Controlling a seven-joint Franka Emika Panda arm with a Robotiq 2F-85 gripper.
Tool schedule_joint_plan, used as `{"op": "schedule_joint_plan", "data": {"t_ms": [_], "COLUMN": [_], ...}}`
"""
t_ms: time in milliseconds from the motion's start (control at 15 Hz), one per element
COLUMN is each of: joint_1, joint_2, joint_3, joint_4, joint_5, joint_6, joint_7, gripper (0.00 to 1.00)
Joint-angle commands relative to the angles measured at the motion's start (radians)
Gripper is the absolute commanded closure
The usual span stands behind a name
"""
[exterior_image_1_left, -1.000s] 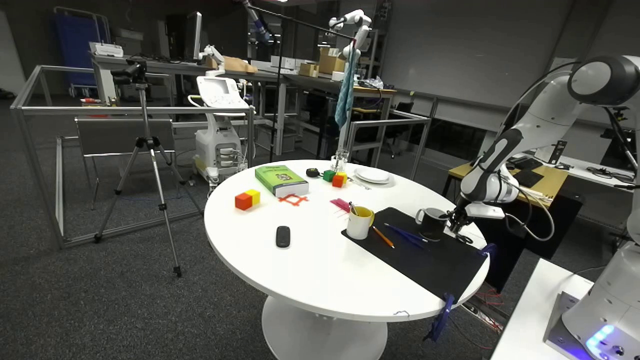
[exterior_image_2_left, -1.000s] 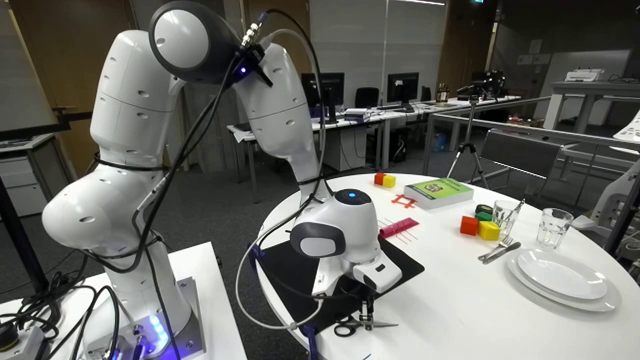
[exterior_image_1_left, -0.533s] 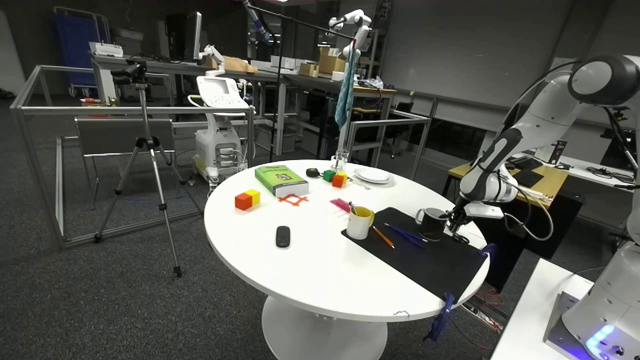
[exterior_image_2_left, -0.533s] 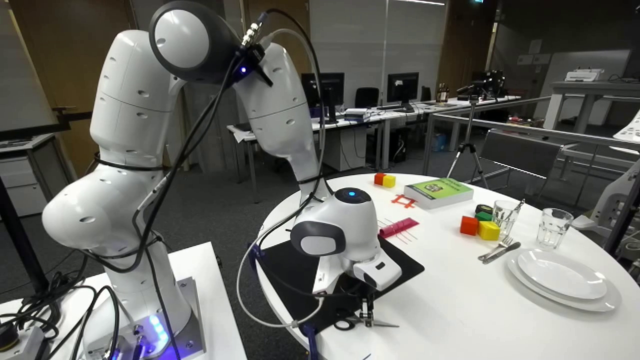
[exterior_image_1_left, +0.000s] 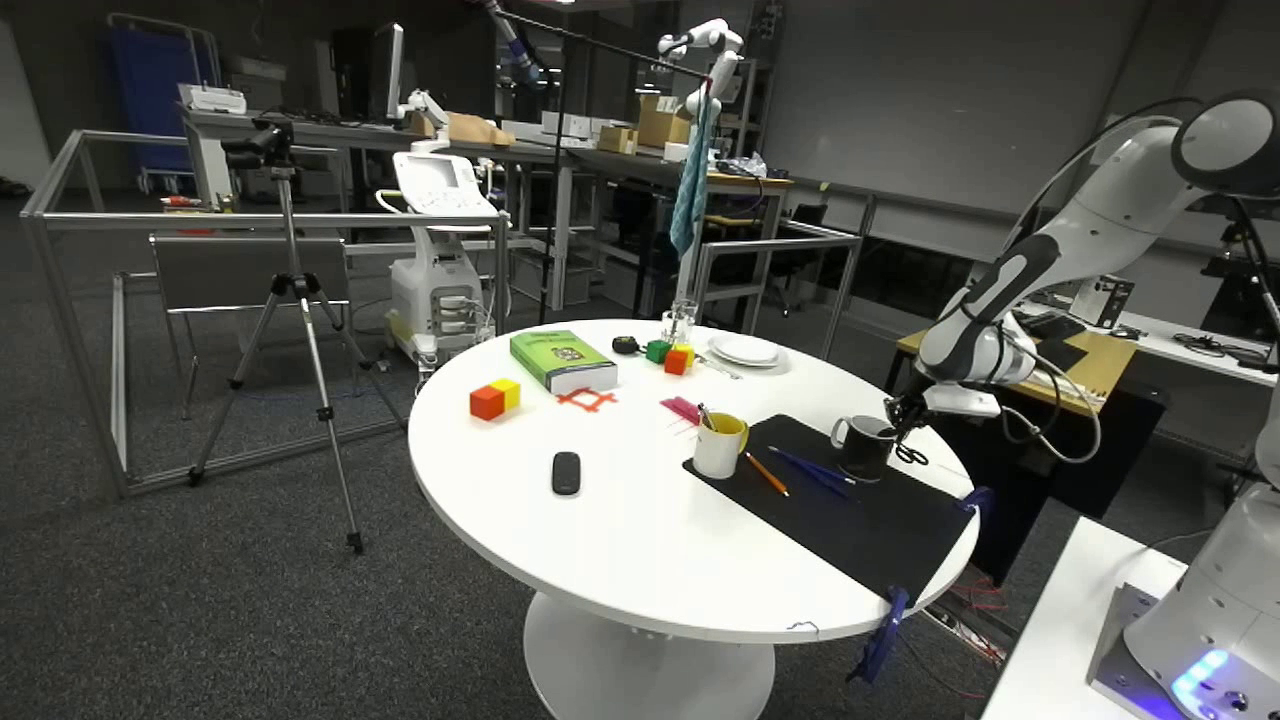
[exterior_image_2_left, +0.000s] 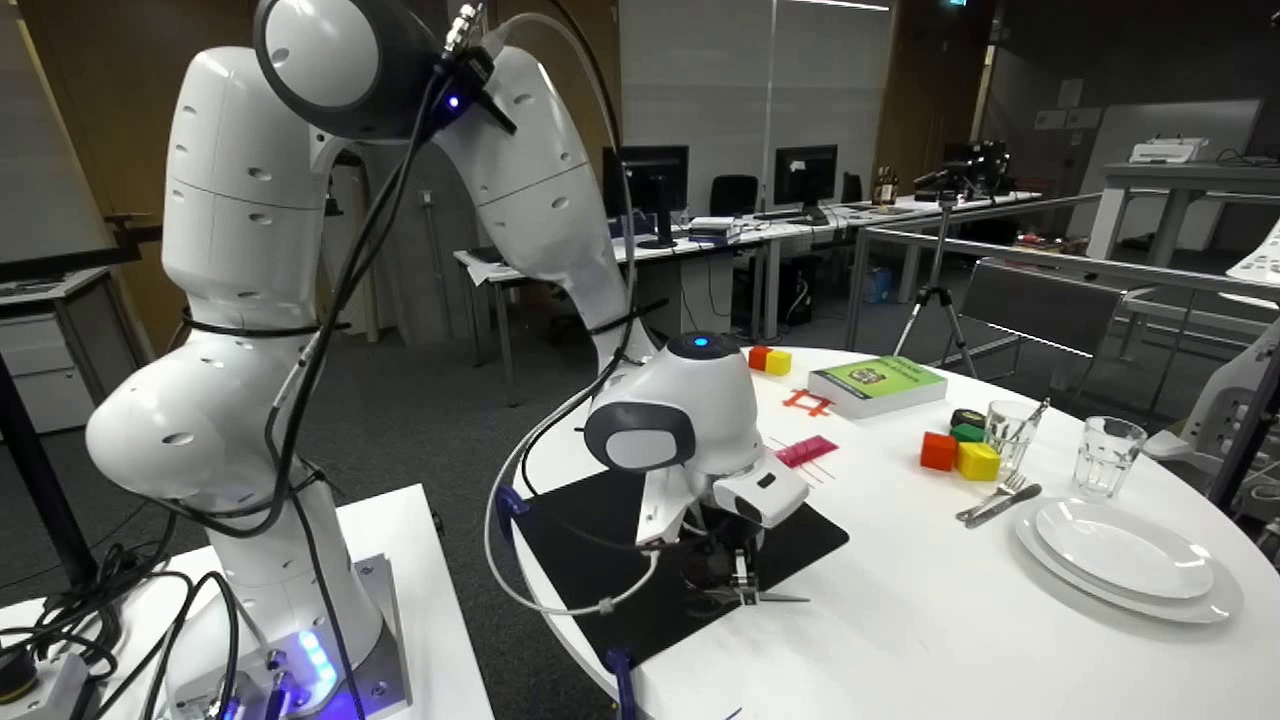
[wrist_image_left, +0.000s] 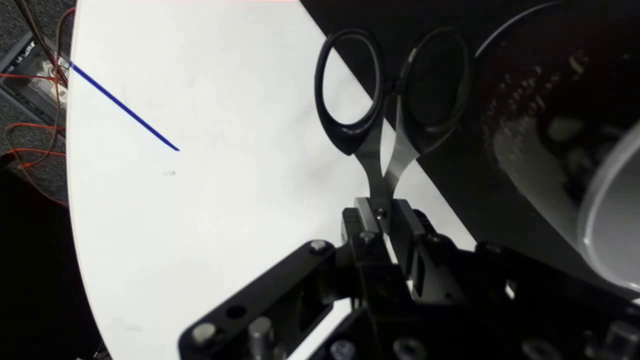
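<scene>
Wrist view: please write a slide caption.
Black robot gripper pinching black-handled metal scissors near a glossy black mug.

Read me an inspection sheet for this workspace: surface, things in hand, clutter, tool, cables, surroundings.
Surface: round white table, partly covered by a black mat; blue clamps at the edge.
Things in hand: scissors, gripped near the pivot, handle loops apart; table contact unclear.
Clutter: dark mug close to the scissors; also white mug, book, coloured cubes, plates.
Tool: closed on the scissors.
Cables: black cables run along the arm; a pale cable loops beside it.
Surroundings: tripod and monitors beyond the table.
</scene>
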Motion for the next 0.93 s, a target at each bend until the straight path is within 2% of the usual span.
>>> {"op": "schedule_joint_plan", "data": {"t_ms": [0,200,467,667,867], "joint_1": [0.055,0.110,0.149,0.145,0.135], "joint_2": [-0.125,-0.189,-0.266,-0.311,-0.323], "joint_3": [-0.049,-0.106,-0.145,-0.147,-0.142], "joint_4": [-0.033,-0.013,0.019,0.089,0.188], "joint_5": [-0.002,-0.037,-0.098,-0.134,-0.110], "joint_6": [-0.098,-0.210,-0.367,-0.539,-0.719], "joint_7": [0.029,0.087,0.162,0.185,0.167], "gripper": [0.97,0.97,0.97,0.97,0.97]}}
